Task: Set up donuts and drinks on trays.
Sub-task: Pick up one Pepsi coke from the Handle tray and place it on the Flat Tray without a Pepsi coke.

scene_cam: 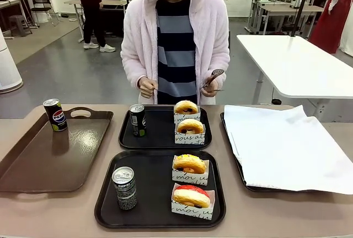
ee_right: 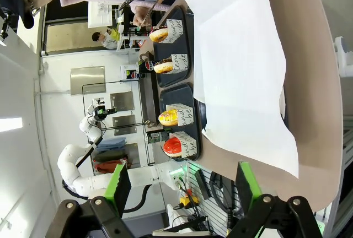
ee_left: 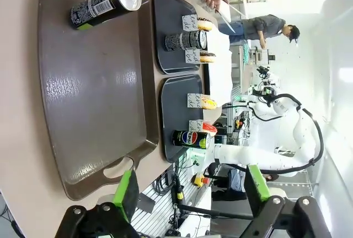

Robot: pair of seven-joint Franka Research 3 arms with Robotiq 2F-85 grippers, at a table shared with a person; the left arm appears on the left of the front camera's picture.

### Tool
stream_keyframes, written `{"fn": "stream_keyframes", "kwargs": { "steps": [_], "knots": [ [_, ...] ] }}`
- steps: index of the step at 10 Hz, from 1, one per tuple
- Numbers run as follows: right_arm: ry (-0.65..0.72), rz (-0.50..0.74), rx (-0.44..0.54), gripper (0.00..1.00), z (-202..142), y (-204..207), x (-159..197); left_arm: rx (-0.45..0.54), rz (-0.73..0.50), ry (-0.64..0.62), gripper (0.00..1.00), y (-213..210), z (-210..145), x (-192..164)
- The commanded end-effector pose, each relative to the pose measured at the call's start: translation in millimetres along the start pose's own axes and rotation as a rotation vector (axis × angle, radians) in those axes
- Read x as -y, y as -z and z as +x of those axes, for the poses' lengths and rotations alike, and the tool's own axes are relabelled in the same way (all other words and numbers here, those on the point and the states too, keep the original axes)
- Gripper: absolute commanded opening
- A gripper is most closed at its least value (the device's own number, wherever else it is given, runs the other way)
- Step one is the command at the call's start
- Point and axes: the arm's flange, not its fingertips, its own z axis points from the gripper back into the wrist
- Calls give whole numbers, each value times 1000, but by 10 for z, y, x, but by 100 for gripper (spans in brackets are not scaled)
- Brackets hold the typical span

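From the front, two black trays sit one behind the other mid-table. The near tray holds a can at its left, a yellow donut and a red donut in sleeves at its right. The far tray carries a dark can on the left and two donuts on the right. A Pepsi can stands on the brown tray to the left. A papered tray lies to the right. The person's hand grips tongs just beyond the table.

In the left wrist view, the left gripper hangs over the brown tray's handle end, fingers spread wide, nothing between them. The Pepsi can sits at that tray's far end.

In the right wrist view, the right gripper hovers off the edge of the white paper, fingers wide and empty. The four donuts, red one nearest, line the black trays beyond the paper.
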Motion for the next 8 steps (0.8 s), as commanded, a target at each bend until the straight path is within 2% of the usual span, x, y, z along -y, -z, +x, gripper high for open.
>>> {"fn": "stream_keyframes", "kwargs": {
  "steps": [1,8],
  "knots": [
    [-12,16,4,100,4,3,1,10,6,7,100,-13,-5,23],
    [-12,16,4,100,4,3,1,10,6,7,100,-13,-5,23]
  ]
}}
